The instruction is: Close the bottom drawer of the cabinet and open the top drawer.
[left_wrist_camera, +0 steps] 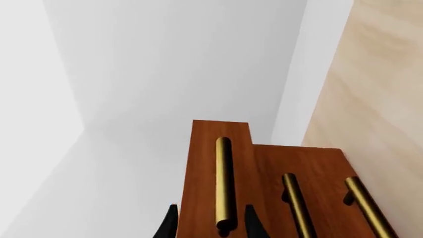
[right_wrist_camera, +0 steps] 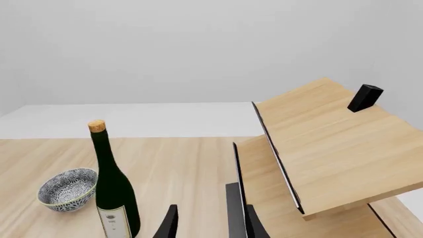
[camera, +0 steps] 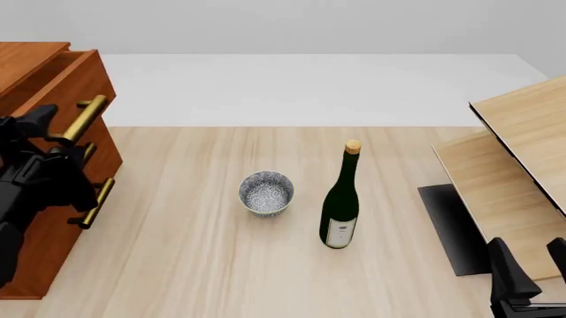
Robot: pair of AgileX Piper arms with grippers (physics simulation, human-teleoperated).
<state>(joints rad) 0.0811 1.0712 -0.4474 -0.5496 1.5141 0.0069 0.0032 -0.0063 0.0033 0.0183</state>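
Observation:
The reddish-brown cabinet (camera: 36, 252) stands at the table's left edge. Its top drawer (camera: 84, 79) is pulled out past the two drawers below it. My left gripper (camera: 56, 132) is open, one finger on each side of that drawer's brass handle (left_wrist_camera: 225, 183), and the fingers do not seem to press on it. The bottom drawer (left_wrist_camera: 360, 218) lies flush with the middle drawer, and its handle (camera: 95, 202) is free. My right gripper (camera: 531, 257) is open and empty at the near right, far from the cabinet.
A patterned bowl (camera: 265, 193) and a dark green bottle (camera: 340, 199) stand mid-table. Pale wooden furniture (camera: 521, 165) with a tilted lid and a black panel (camera: 447, 228) fills the right side, close in front of my right gripper (right_wrist_camera: 211, 223).

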